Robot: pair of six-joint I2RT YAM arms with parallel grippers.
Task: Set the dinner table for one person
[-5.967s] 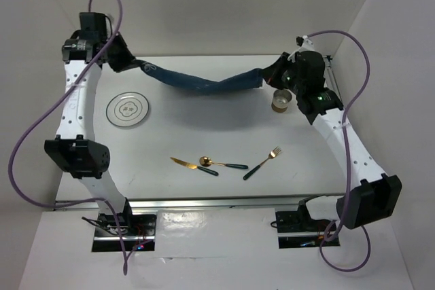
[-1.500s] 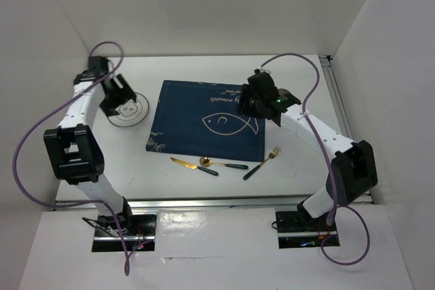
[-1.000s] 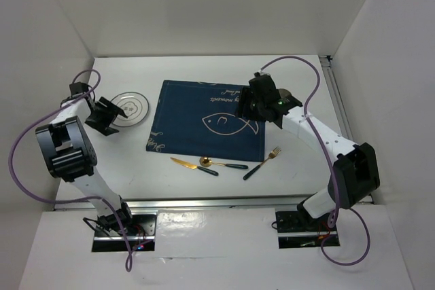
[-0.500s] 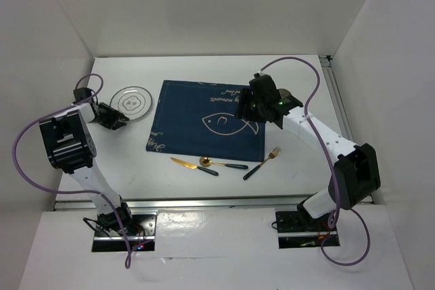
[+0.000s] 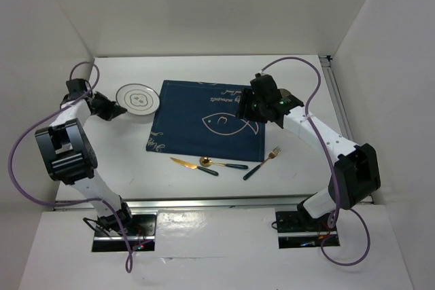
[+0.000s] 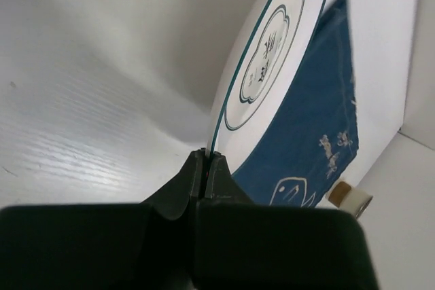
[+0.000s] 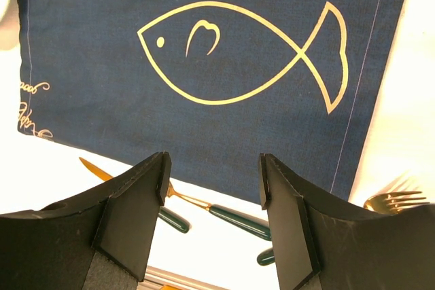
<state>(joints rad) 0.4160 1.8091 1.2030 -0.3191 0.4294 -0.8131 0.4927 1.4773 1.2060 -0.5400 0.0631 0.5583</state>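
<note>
**Top external view**
- Dinner table [image 5: 136, 168]: a white top that carries every item listed here except the plate, which the left gripper holds above it.
- Placemat [image 5: 207, 120]: navy cloth with a fish outline, lying flat at mid-table. It is the reference for all positions below.
- Plate [image 5: 138, 98]: white with a dark ring, just beside the placemat's far-left corner. Its rim reaches the cloth's edge.
- Left gripper [image 5: 112, 108]: left of the placemat, at the plate's outer rim.
- Right gripper [image 5: 246, 106]: over the placemat's right half, close to the fish.
- Cup [image 5: 286, 94]: off the placemat's right edge and partly hidden by the right arm.
- Knife [image 5: 185, 164], spoon [image 5: 221, 164] and fork [image 5: 264, 161]: in a row on the bare table along the placemat's near edge. The fork is angled at the near-right corner.

**Left wrist view**
- Left gripper [image 6: 206, 162]: fingers pressed together on the rim of the plate [image 6: 272, 52].
- The placemat [image 6: 306, 134] lies beyond the plate, and the cup [image 6: 350, 198] beyond the placemat.
- Whether the plate touches the cloth cannot be told.

**Right wrist view**
- Right gripper [image 7: 212, 164]: fingers spread apart with nothing between them, above the placemat [image 7: 224, 120] near the fish.
- Knife [image 7: 92, 166], spoon handle [image 7: 238, 221] and fork tines [image 7: 394, 202]: visible past the placemat's near edge.
</note>
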